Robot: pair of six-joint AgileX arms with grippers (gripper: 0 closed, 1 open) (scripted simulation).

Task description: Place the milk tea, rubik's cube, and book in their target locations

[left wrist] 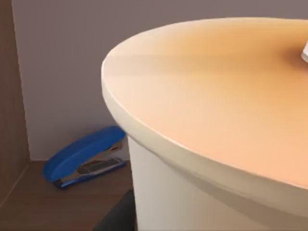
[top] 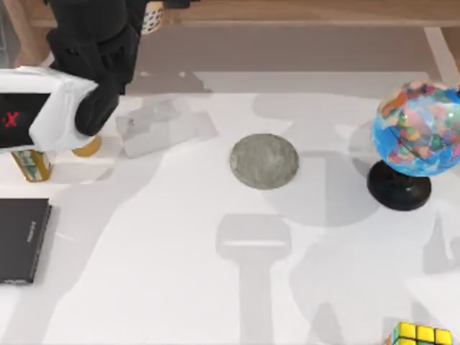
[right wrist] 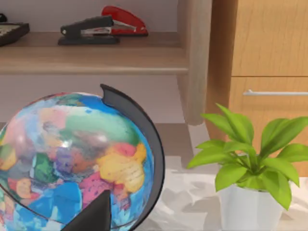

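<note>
Left arm (top: 65, 93) looms closest, high left of the coaster (top: 264, 161); hand state can't tell. Milk tea (left wrist: 216, 125) lid close up. Rubik's cube (top: 420, 335) well right-below coaster.

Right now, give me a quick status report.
Left arm over the table's far left, milk tea lid close under its wrist camera. Coaster bare. Cube at near right edge, globe behind it.
</note>
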